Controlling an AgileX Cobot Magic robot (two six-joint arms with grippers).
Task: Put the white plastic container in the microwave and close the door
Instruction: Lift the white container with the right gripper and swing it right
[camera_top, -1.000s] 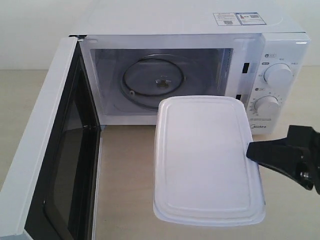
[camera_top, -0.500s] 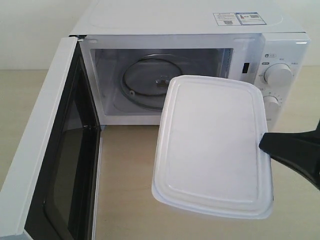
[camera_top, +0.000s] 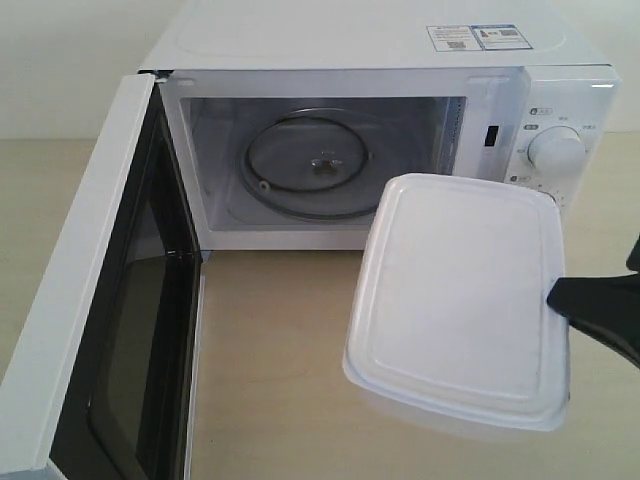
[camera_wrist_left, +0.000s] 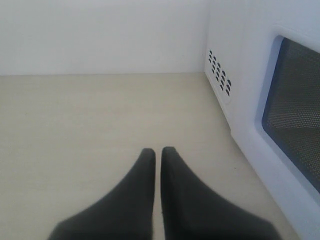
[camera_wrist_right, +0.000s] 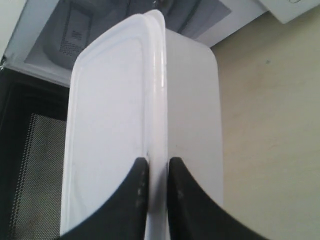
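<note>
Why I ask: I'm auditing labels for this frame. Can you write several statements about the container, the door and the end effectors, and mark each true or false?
1. The door of the microwave stands open. True.
2. The white plastic container rests on the glass turntable. False: it is held outside the cavity, in front of the microwave's right side, and nothing is on the turntable.
3. The right end effector pinches the container at its lid rim. True.
4. The left end effector grips the door. False: it is shut on nothing, above the tabletop beside the door's outer face.
</note>
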